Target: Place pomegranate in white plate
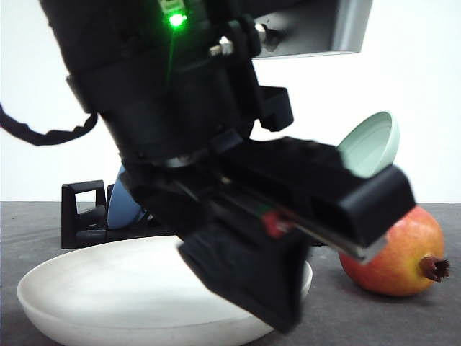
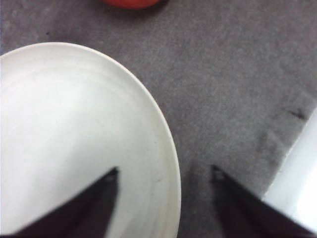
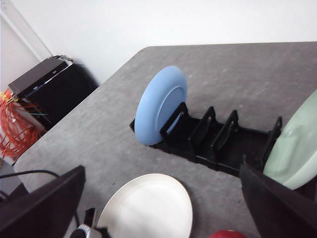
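The grey worktop [image 3: 114, 129] ends in a rounded edge at the left of the right wrist view, with a white wall behind it and a black box [image 3: 49, 82] and orange cables [image 3: 17, 126] beyond the drop. Bare grey surface lies open between the white plate [image 1: 108, 288] and the rack [image 3: 213, 144].

The pomegranate [image 1: 396, 256] sits on the worktop at the lower right of the front view — glossy red fading to orange-yellow, its dark dried crown pointing right. It lies just beside the plate's right rim, outside it.

The left tool [image 2: 166, 173] hangs with its fingers spread wide and the white plate's rim between them — one dark finger [image 2: 96, 198] over the plate's inside, the other over bare worktop. In the front view this arm fills the middle of the frame, blocking the plate's right part and the pomegranate's left edge.

The right tool [image 3: 163, 208] looks down from high up, its fingers [image 3: 44, 208] parted and empty.

A blue plate [image 3: 161, 104] stands on edge at one end of the black rack, a pale green plate [image 3: 294, 148] at the other.
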Available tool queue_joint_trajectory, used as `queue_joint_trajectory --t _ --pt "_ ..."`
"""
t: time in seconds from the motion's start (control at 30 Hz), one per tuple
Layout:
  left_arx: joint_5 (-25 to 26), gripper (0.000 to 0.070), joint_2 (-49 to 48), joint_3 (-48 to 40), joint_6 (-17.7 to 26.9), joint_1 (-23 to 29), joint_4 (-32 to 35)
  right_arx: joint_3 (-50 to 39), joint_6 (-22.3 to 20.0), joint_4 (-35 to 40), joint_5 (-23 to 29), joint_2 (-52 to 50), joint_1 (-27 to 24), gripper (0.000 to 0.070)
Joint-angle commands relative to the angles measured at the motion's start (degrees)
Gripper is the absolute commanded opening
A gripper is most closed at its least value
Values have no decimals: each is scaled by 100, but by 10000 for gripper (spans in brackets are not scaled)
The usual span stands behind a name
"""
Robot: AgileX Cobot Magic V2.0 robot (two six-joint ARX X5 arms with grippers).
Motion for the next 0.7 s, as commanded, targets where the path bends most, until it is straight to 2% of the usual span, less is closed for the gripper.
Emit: queue_joint_trajectory --t 0.0,0.03,0.17,0.27,0.43,0.67 --pt "-24 535 33 50 -257 -74 5 105 -61 10 -7 67 97 634" --pt "-26 559 -10 50 -320 -74 -23 105 -61 -5 -6 100 163 635" --pt "-26 574 -350 52 -591 -74 -202 105 -76 -140 12 295 445 635" --pt "-26 651 -795 52 -685 -74 -363 105 -115 -331 209 506 702 635" --pt "-26 643 -1776 52 -810 -75 -707 105 -413 -866 821 952 1038 635" --pt "-21 637 -3399 52 -1222 -76 -1383 103 -551 -1344 1613 1778 1330 635"
